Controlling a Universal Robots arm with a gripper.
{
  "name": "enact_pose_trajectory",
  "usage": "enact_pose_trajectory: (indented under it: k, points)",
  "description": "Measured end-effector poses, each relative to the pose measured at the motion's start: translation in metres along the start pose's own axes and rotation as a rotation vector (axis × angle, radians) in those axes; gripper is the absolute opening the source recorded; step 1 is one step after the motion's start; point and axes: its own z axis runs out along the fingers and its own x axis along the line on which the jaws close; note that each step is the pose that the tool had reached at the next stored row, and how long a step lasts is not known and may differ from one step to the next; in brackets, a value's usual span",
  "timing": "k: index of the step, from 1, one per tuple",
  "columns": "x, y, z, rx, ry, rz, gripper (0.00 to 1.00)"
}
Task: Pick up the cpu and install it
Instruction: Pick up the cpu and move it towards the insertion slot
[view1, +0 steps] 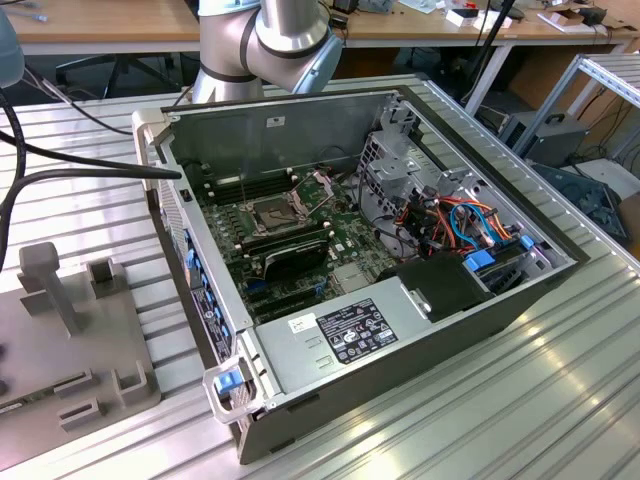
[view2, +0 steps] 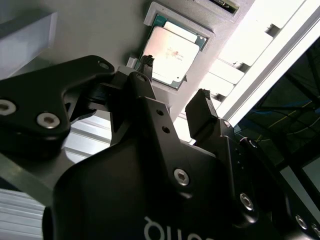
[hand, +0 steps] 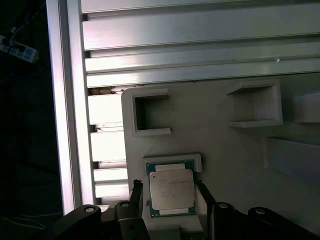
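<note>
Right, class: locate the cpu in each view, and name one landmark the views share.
First wrist view: cpu on the grey fixture plate, framed by the open gripper.
Second wrist view: cpu just beyond the gripper.
Exterior view: shared landmark, that plate, at the exterior view's left.

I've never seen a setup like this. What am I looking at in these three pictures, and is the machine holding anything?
The grey jointed tube at the top of the exterior view is a robot arm. That picture comes from a camera standing off the arm. On the ribbed metal table lies an open computer case with its green motherboard inside.

The two wrist views come from cameras riding on the arm, near its black jaws. Both look at the cpu, a small silvery square chip lying in a recess of a grey holder plate. The jaws stand open, one on each side of the chip, and hold nothing.
</note>
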Motion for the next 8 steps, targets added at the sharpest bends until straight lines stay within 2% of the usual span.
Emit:
enact_pose_trajectory:
  k: [8]
  points:
    - [-0.0002,-0.0006,0.0064,0.0001,0.0001,0.000,0.54]
